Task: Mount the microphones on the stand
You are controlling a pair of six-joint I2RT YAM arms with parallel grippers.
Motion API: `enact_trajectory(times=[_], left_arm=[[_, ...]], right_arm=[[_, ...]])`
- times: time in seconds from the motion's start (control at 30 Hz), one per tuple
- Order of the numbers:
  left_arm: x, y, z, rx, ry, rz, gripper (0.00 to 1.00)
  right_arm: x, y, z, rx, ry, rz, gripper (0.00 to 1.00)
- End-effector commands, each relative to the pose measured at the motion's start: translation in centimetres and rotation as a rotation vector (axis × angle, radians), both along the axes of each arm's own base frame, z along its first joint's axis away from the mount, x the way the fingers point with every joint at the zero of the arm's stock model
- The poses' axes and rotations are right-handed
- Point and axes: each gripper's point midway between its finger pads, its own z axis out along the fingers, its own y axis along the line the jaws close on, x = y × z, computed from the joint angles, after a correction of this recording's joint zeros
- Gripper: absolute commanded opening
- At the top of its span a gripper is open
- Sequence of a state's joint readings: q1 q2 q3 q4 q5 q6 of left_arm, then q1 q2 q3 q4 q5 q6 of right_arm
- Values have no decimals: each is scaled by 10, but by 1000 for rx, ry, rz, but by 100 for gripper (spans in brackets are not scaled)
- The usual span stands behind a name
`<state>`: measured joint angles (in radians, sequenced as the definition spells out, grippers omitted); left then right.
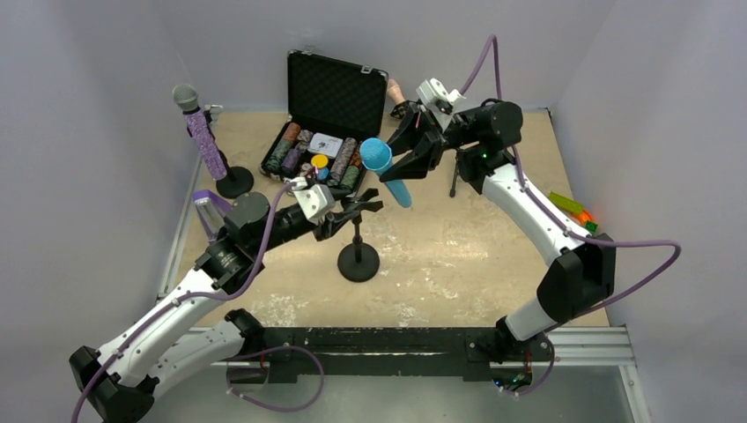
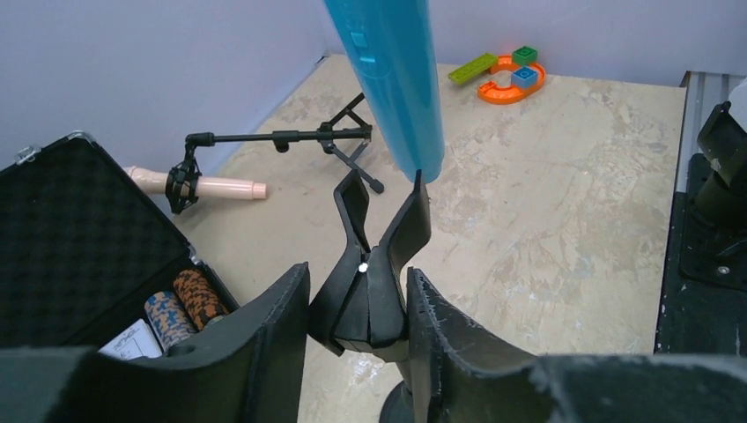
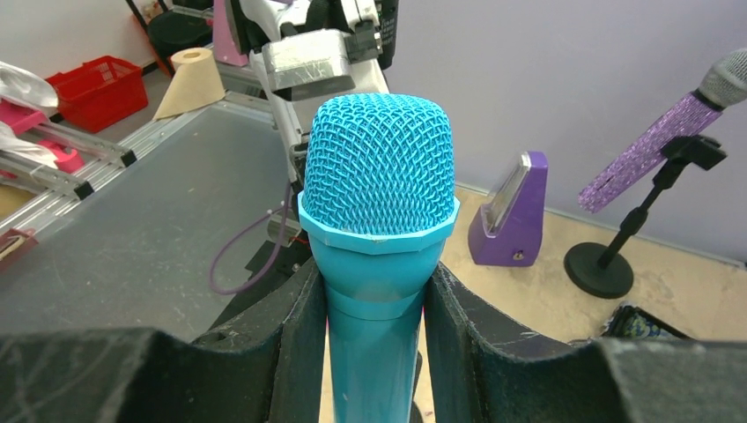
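At the far left of the tabletop (image 1: 458, 256), the purple mic (image 1: 204, 141) sits clipped in its stand (image 1: 233, 182), tilted with the grey mesh head up and to the left. Just in front of that stand's round base a purple wedge (image 1: 206, 211) rests near the left arm's wrist. Behind, against the back wall, an open black case (image 1: 335, 84) holds rows of chips (image 1: 295, 150).

Next comes the middle stand (image 1: 358, 262), upright on a round base. The left gripper (image 2: 357, 273) is closed on its black clip (image 2: 388, 233): in the left wrist view both fingers (image 2: 273, 335) press against the clip's sides, and the clip's two prongs spread open above them.

Above the clip hangs the blue mic (image 1: 394, 185), tilted, head up and to the left, tail down. In the left wrist view its tail end meets the tip of the clip's right prong; the mic is not seated between the prongs. The right gripper (image 3: 374, 282) pinches the mic's body just under the mesh head, one finger on each side.

Farther right, at the back, the pink mic (image 2: 220, 187) lies level in the clip of a tripod stand (image 2: 291, 137), its end toward the case. Near the right wall, well apart from the stands, lie some toy bricks (image 1: 573, 210).
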<state>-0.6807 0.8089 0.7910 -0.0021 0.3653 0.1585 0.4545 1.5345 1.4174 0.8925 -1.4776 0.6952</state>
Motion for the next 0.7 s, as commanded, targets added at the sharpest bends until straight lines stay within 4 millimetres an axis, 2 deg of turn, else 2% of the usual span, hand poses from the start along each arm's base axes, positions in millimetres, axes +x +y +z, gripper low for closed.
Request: enact_trajectory(times=[0.0, 0.17, 0.4, 0.47, 0.5, 0.6, 0.67], left_arm=[[-3, -3, -12, 26, 47, -32, 35], [-6, 0, -24, 39, 87, -30, 1], [-14, 2, -38, -29, 178, -18, 0], [-17, 4, -37, -38, 177, -16, 0], [-18, 6, -34, -45, 168, -14, 2], [-26, 13, -18, -84, 157, -2, 33], [-34, 22, -11, -72, 154, 5, 44]], right_arm=[[4, 8, -4, 16, 5, -7, 0], [3, 10, -15, 7, 20, 0, 0], [0, 20, -24, 11, 20, 25, 0], [-2, 19, -22, 15, 11, 37, 0], [-3, 18, -21, 13, 7, 43, 0], [-4, 14, -15, 8, 3, 38, 0], [-7, 12, -13, 3, 0, 36, 0]])
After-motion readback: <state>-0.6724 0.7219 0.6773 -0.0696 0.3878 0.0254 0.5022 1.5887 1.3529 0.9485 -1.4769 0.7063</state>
